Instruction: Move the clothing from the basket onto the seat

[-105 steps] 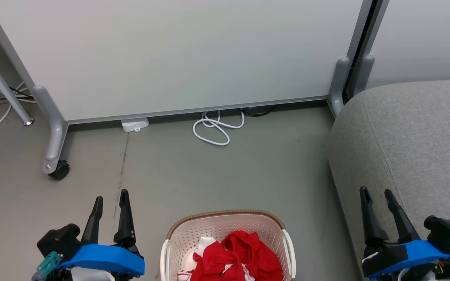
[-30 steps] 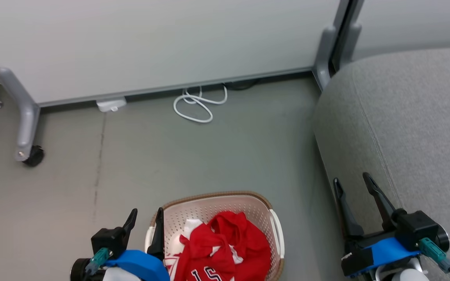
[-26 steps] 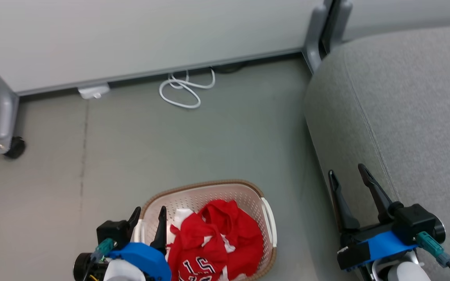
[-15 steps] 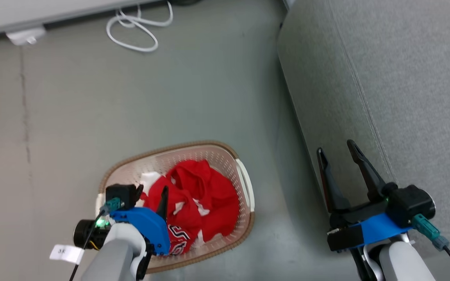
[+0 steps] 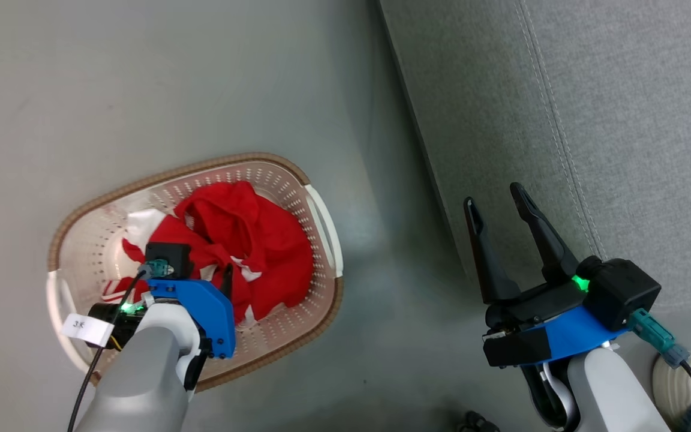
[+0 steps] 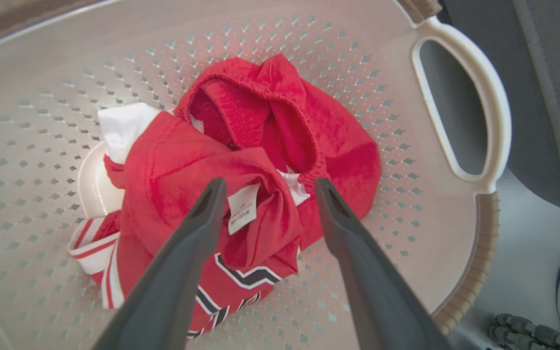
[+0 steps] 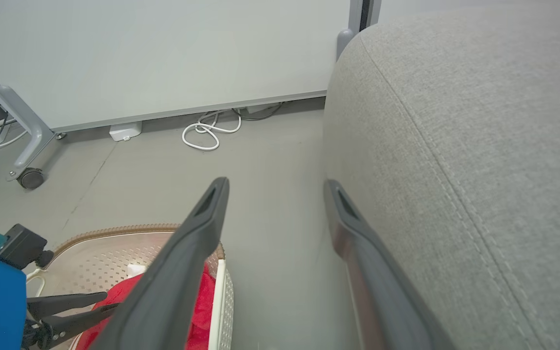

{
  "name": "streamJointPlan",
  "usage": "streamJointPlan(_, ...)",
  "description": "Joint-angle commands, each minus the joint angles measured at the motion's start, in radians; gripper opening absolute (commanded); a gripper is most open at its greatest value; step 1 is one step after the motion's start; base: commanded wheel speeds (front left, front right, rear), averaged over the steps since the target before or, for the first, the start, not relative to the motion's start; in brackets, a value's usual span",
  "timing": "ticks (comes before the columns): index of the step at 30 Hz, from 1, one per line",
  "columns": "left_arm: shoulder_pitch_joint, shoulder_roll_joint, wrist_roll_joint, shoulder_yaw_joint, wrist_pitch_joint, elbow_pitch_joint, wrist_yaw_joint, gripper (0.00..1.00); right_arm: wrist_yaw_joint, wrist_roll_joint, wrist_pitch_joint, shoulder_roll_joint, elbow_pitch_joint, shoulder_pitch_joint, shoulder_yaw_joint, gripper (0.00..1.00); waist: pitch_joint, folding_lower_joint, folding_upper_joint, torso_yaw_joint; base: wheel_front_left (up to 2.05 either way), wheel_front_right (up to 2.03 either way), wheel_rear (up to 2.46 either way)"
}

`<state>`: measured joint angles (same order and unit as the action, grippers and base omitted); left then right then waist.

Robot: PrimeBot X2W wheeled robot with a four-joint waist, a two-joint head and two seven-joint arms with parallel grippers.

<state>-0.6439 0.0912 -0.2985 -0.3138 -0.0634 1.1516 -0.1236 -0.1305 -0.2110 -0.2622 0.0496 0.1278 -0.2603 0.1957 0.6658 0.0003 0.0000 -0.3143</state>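
Basket (image 5: 243,159) reached: our left gripper (image 6: 268,184) had dropped in from beside it

We had its jaws wide apart over the red clothing (image 5: 261,240), which was still piled inside with nothing grabbed yet. Our right gripper (image 5: 494,195) waited by the seat (image 5: 621,120), its jaws apart too.

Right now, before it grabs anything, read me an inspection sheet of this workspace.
Surface: grey floor, basket standing on it.
Job's things: red clothing bunched in the cream basket; grey seat alongside, no clothing on its visible part.
Clutter: small white box at the partition's foot.
Grippers: left gripper open, low over the clothing; right gripper open, empty, by the seat's edge.
Cables: white cable coiled on the floor by the partition.
Surroundings: pale partition on a castor.
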Motion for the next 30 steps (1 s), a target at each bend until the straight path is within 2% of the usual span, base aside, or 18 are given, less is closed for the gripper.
streamJointPlan(1,-0.024,0.011,-0.007,0.001,0.007,0.011,-0.002,1.00,0.000,-0.006,-0.004,0.001,-0.010,-0.013,0.006,1.00,0.043,-0.0003,0.0000,-0.037,0.00,0.00,0.00)
streamJointPlan(8,-0.055,0.026,-0.021,0.009,0.021,0.061,0.022,1.00,0.000,-0.050,-0.004,0.001,-0.038,-0.012,0.033,1.00,0.099,-0.0003,0.0000,-0.085,0.00,0.00,0.00)
streamJointPlan(19,-0.101,0.059,-0.002,-0.013,0.071,0.103,0.106,1.00,0.000,-0.098,-0.004,0.002,-0.062,-0.027,0.057,1.00,0.157,-0.0003,0.0000,-0.116,0.00,0.00,0.00)
streamJointPlan(20,-0.106,0.064,0.000,-0.015,0.069,0.103,0.117,0.58,0.000,-0.102,-0.004,0.002,-0.063,-0.029,0.060,1.00,0.160,-0.0003,0.0000,-0.118,0.00,0.00,0.00)
streamJointPlan(21,-0.109,0.066,0.002,-0.018,0.071,0.105,0.122,0.00,0.000,-0.104,-0.004,0.002,-0.063,-0.028,0.062,1.00,0.161,-0.0003,0.0000,-0.120,0.00,0.00,0.00)
streamJointPlan(30,-0.114,0.065,-0.018,-0.023,0.092,0.116,0.099,0.00,0.000,-0.110,-0.004,0.002,-0.055,-0.035,0.062,1.00,0.147,-0.0003,0.0000,-0.109,0.00,0.00,0.00)
